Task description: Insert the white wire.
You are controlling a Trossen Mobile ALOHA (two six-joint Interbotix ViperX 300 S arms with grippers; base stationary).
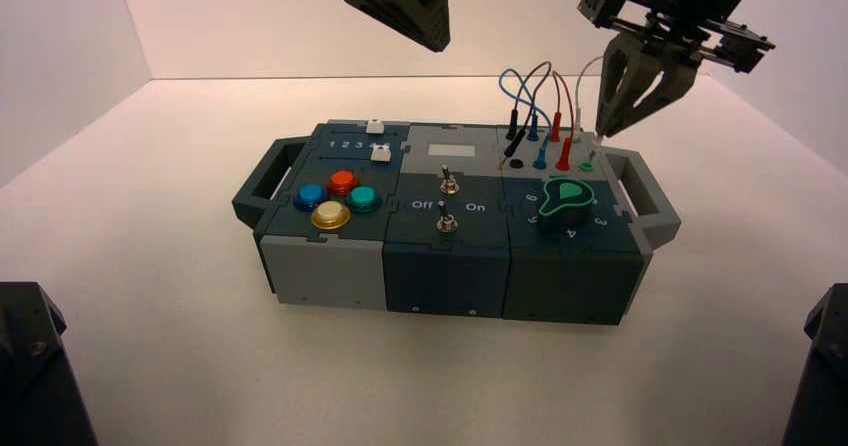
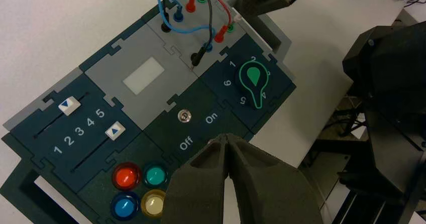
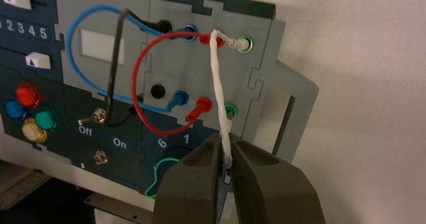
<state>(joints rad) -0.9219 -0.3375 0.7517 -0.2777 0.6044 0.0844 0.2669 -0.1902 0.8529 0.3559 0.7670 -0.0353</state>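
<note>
Pinching white wire, right gripper overhangs box edge.

— How is the light?
— Even and soft from overhead. The box throws only a faint shadow on the pale bench.
— Any glare?
— Small highlights on the round buttons. The right claw looks blurred up close.

red wire beside green socket, seemingly unblocked

White wire tip inside right hand
</note>
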